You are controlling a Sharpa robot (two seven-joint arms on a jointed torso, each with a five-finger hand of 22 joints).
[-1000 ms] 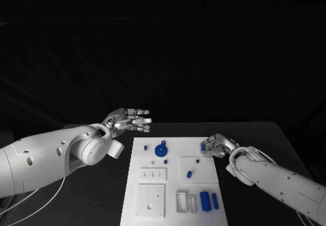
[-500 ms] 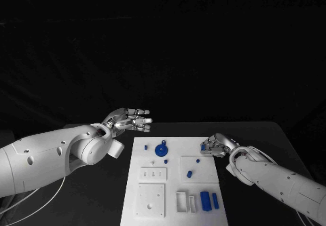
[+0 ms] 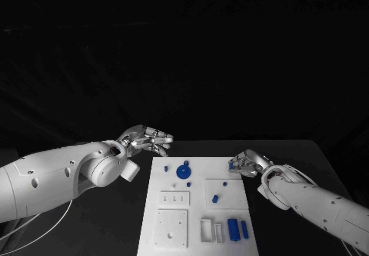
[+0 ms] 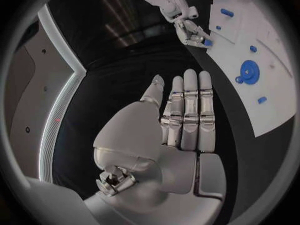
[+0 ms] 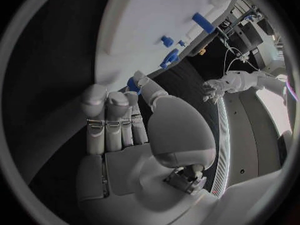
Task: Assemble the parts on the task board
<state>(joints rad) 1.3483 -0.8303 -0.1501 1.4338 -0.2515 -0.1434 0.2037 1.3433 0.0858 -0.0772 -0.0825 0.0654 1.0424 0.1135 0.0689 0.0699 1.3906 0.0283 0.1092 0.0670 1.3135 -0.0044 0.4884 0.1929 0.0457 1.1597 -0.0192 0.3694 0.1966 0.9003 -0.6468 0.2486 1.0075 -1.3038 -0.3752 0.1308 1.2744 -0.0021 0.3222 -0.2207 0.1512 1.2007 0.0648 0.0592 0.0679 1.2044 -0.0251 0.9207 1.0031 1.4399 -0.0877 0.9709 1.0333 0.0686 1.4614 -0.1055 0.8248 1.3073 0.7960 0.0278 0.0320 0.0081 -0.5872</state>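
Head view shows the white task board (image 3: pixel 196 210) with most blue parts still loose on it: a round blue disc (image 3: pixel 184 171) near its far end, small pegs in the middle, long blue bars (image 3: pixel 233 229) at its near end. The right hand (image 3: pixel 247 164) pinches a small blue part (image 3: pixel 231 166) at the board's far right corner. The left hand (image 3: pixel 146 140) hangs beside the far left corner, fingers apart, holding nothing. Most of the job looks left to do.

White task board (image 3: pixel 173 224) with blue parts
A round blue disc (image 3: pixel 184 172) lay flat near its far edge; blue bars (image 3: pixel 232 229) lay at its near right.
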